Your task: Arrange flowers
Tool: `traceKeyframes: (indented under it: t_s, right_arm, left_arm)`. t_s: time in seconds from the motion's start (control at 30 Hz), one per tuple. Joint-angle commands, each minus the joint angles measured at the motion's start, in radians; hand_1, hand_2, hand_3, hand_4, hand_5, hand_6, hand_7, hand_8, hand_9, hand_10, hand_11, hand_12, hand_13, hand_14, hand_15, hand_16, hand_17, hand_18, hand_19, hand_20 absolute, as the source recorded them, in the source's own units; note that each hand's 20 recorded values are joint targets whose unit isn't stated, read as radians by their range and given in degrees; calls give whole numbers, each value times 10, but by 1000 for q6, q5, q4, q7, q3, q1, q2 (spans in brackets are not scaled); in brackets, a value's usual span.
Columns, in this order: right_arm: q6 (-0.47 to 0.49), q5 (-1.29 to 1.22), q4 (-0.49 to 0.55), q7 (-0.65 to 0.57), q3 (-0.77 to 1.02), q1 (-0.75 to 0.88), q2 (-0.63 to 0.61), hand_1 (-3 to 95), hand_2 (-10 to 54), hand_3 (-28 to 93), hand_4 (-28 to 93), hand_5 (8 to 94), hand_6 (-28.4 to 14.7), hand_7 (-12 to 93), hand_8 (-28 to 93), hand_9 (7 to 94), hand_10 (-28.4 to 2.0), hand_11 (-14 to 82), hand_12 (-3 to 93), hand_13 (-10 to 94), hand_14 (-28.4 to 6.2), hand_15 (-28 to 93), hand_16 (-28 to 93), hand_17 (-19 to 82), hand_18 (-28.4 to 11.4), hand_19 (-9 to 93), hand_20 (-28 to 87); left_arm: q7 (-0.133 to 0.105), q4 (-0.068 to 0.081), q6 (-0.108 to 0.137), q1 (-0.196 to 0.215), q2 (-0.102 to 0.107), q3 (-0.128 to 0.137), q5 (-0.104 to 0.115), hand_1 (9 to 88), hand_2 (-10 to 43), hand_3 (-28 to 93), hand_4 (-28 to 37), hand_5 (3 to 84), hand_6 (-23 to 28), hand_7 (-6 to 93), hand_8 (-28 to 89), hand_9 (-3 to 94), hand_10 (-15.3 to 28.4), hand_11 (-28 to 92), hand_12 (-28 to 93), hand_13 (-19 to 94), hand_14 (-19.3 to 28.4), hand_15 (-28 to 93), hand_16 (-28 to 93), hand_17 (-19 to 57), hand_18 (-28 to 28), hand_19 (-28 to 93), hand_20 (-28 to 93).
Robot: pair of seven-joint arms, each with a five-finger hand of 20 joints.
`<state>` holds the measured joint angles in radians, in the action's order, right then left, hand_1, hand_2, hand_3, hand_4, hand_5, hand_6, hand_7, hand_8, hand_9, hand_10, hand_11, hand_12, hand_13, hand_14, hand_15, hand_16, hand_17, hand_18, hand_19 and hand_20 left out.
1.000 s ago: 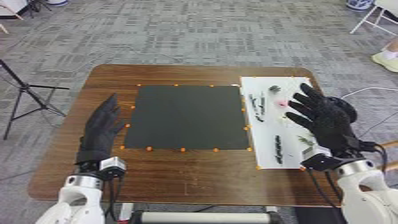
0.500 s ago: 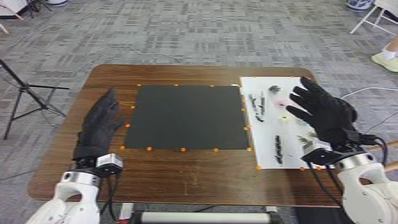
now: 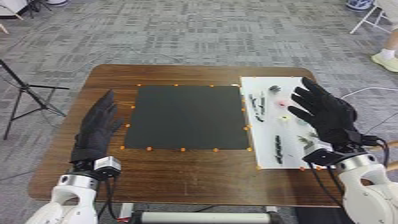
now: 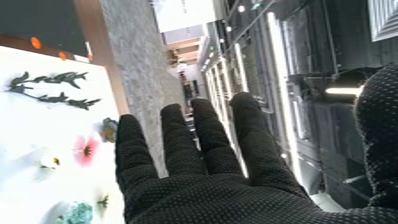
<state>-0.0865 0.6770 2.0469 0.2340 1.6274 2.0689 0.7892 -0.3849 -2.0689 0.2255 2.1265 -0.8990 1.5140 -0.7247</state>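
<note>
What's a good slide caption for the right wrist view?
The open right robot hand near a white sheet with a pink flower and a leafy sprig on it.

A brown wooden table [image 3: 204, 185] gleamed faintly beneath 2 smooth sheets, 1 matt dark [image 3: 185, 117], 1 white [image 3: 265, 145]; matt, textured black cloth covered the right hand [image 3: 329, 117].

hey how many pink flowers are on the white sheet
1 pink flower, on the white sheet, beside the yellow-centred flower. Others may be hidden behind the right hand.
</note>
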Motion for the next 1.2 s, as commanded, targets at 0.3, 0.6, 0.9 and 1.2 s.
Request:
traceKeyframes:
  t_s: [0.3, 0.6, 0.9, 1.2]
  right_arm:
    - [3, -2, 0, -11, 4, -8, -18, 160, -70, 794, -277, 303, -37, 129, -85, 282, -133, 48, 215, 198, -102, -37, 373, -17, -189, 297, 140]
    - [-1, -6, -5, -4, -5, -35, -33, 161, -70, 796, -278, 300, -36, 131, -86, 284, -134, 52, 216, 200, -103, -25, 375, -17, -192, 301, 144]
    - [8, -2, 1, -17, 17, -12, -72, 162, -71, 795, -279, 301, -36, 135, -87, 294, -137, 63, 219, 214, -109, 10, 371, -11, -198, 318, 154]
    - [15, 65, 10, -46, 58, 8, -138, 162, -74, 793, -280, 332, -39, 146, -90, 355, -144, 111, 215, 259, -117, 214, 281, 18, -217, 391, 199]
  left_arm:
    - [1, -2, -35, 0, 3, -1, 21, 293, -74, 631, -247, 206, 10, 154, -66, 111, 66, 64, 285, 59, 85, 49, 162, -154, 169, 291, 117]
    - [3, 4, -42, -14, 1, -2, 25, 292, -74, 632, -247, 188, 4, 150, -63, 109, 66, 57, 292, 59, 86, 46, 166, -157, 174, 294, 116]
    - [21, -1, -69, 5, -4, 13, 20, 292, -75, 629, -245, 188, 3, 152, -64, 115, 71, 62, 290, 74, 97, 70, 152, -152, 187, 314, 116]
    - [23, -11, -53, 33, -7, 23, 27, 292, -76, 628, -243, 191, 6, 153, -64, 116, 73, 65, 288, 75, 96, 74, 149, -148, 185, 318, 114]
